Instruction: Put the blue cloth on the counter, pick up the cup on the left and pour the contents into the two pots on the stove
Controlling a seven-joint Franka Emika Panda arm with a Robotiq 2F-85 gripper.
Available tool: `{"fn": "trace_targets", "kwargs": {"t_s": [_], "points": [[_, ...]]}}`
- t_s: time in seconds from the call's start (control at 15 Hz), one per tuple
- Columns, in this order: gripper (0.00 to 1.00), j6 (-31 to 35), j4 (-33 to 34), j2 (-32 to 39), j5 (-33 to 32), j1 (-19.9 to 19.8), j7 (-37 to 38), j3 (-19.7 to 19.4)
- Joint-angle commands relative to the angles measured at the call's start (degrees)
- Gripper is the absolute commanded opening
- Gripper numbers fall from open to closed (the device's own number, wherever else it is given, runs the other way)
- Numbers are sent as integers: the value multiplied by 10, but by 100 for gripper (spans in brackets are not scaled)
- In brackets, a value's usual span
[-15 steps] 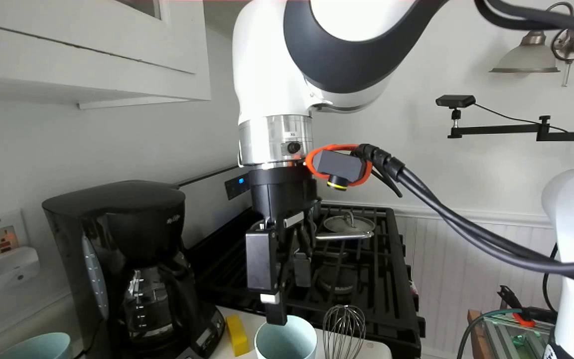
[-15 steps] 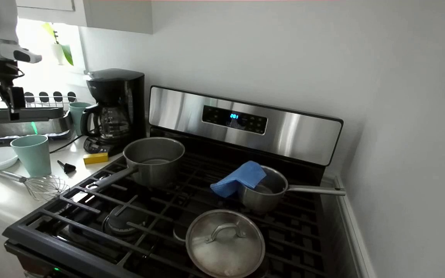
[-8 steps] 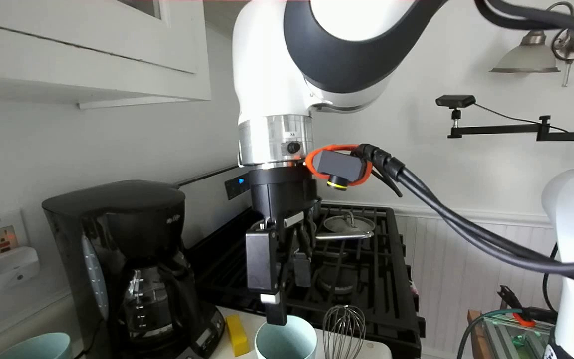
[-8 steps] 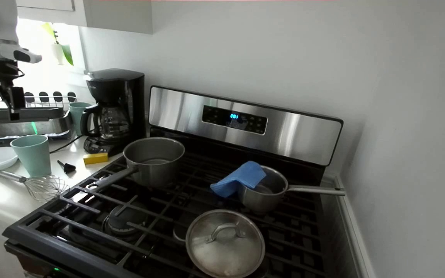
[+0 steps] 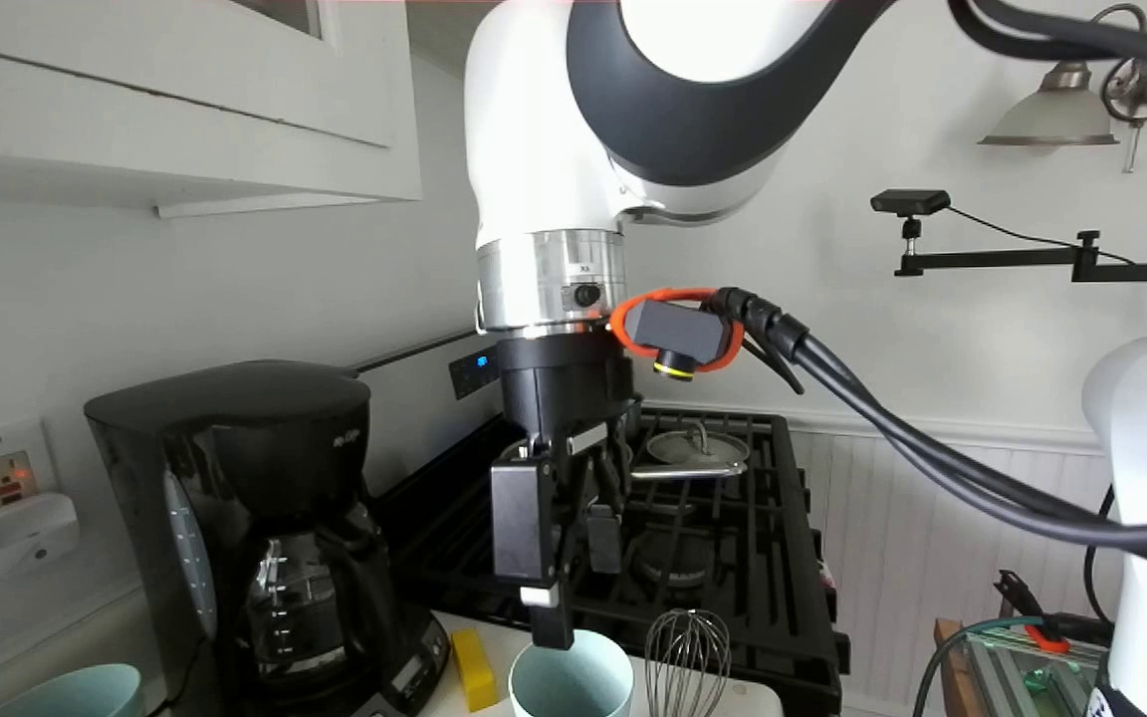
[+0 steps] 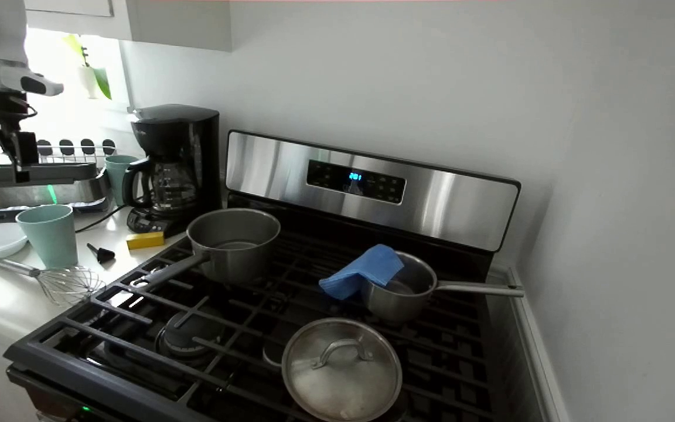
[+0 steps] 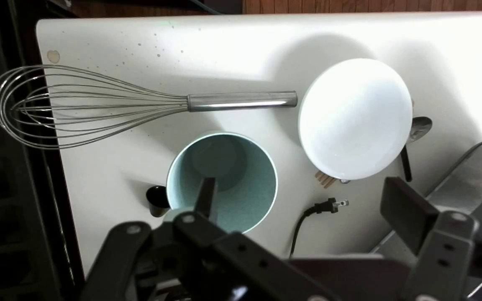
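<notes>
The empty jaws hang wide apart above the counter (image 7: 241, 54).

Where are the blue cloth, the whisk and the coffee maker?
Blue cloth (image 6: 365, 269), in an exterior view: its draped middle.
Whisk (image 7: 228, 101), in the wrist view: its handle.
Coffee maker (image 6: 174, 140), in an exterior view: its upper housing.

A whisk (image 7: 197, 103) is laid with its handle toward a white dish (image 7: 356, 119). Near the dish, a plug (image 7: 329, 205) is seen. A yellow block (image 5: 474, 669) is shown beside a coffee maker (image 5: 270, 443) in both exterior views. A lamp (image 5: 1051, 112) is mounted on the wall (image 5: 832, 324).
</notes>
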Motion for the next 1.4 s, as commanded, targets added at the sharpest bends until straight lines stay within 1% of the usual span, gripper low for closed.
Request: {"fn": "trace_targets", "kwargs": {"t_s": [0.0,0.07,0.2,0.33,0.4,0.6,0.73,0.87,0.93,1.0,1.07,1.2,1.33], "points": [[100,13,8,23,-15,-15,24,-2],[100,18,11,29,-21,-24,27,-8],[100,32,14,40,-39,-39,9,-20],[100,56,18,49,-69,-55,0,-32],[100,67,19,53,-89,-63,-9,-38],[100,69,33,58,-186,-93,-23,-57],[100,75,43,58,-238,-112,-32,-73],[100,73,58,60,-266,-133,-49,-97],[100,74,69,64,-261,-143,-63,-114],[100,86,75,67,-245,-150,-51,-124],[100,73,54,53,-248,-137,-46,-111],[100,78,66,56,-248,-149,-53,-128],[100,79,68,58,-248,-150,-53,-130]]}}
